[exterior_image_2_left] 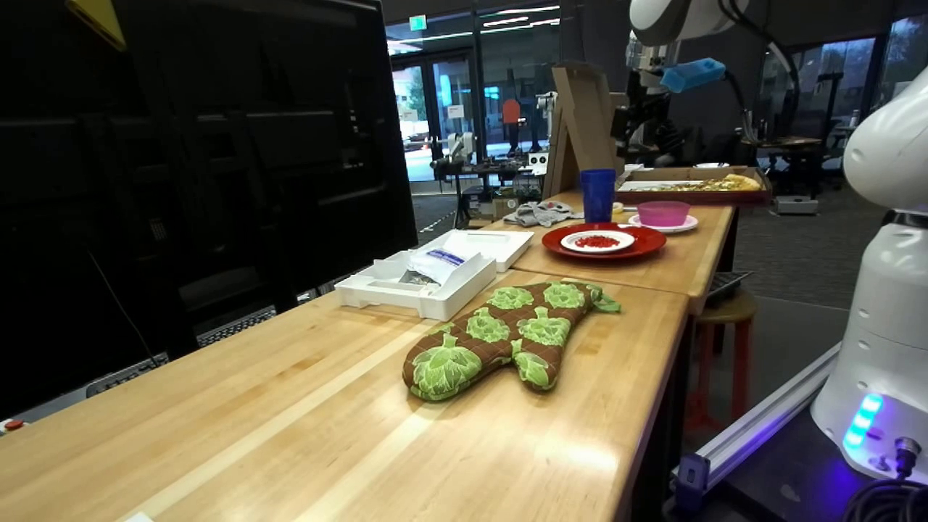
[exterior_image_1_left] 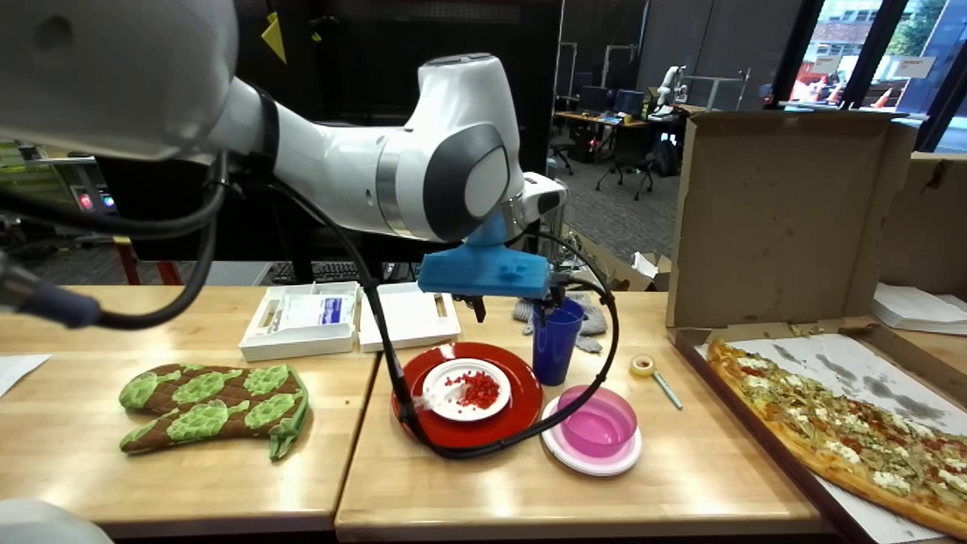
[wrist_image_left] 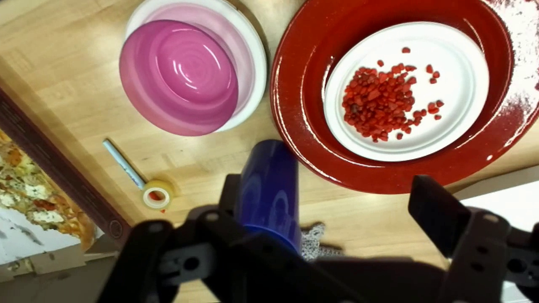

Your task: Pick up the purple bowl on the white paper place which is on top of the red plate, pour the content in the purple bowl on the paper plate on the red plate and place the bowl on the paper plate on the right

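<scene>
One red plate (wrist_image_left: pixel 362 176) (one bowl (wrist_image_left: pixel 179 80))

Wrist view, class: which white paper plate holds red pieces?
The paper plate on the red plate holds the red pieces; the other white plate bears the purple bowl.

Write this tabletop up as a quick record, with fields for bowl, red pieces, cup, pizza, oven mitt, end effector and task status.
Purple bowl: upright on the outer paper plate beside the red plate, no pieces visible inside
Red pieces: mostly one pile, a few scattered, on the inner paper plate within the red plate
Blue cup: upright beside the red plate
Pizza: in an open cardboard box
Oven mitt: brown with green pattern, lying on the wooden table
End effector: open, holding nothing
Task status: pour and bowl placement look finished
</scene>
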Controlling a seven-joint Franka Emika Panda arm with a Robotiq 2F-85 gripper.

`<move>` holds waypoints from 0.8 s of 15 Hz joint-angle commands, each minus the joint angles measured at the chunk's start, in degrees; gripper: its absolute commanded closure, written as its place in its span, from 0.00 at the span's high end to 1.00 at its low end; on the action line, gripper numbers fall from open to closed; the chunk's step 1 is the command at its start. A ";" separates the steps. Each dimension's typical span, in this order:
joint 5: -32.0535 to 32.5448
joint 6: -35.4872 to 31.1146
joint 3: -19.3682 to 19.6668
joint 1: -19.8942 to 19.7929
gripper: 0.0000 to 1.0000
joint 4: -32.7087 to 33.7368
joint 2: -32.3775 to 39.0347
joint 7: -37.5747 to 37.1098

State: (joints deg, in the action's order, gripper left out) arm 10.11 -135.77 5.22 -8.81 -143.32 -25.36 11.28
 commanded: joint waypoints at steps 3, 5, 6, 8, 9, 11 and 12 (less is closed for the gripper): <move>2.63 -5.03 -2.56 2.64 1.00 -4.10 -1.91 -1.65; 2.55 -6.77 -3.22 3.53 1.00 -4.80 -1.67 -1.56; 2.43 -7.52 -3.39 3.85 1.00 -5.08 -1.53 -1.53; 2.11 -8.67 -3.47 4.34 1.00 -5.57 -1.41 -1.35; 1.79 -9.11 -3.34 4.65 1.00 -5.75 -1.21 -1.08; 1.64 -9.83 -3.34 5.00 1.00 -6.18 -1.00 -0.97; 1.52 -10.27 -3.32 5.13 1.00 -6.44 -0.95 -1.00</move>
State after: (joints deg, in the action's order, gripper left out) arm 11.24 -144.27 1.77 -4.44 -148.43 -25.65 10.66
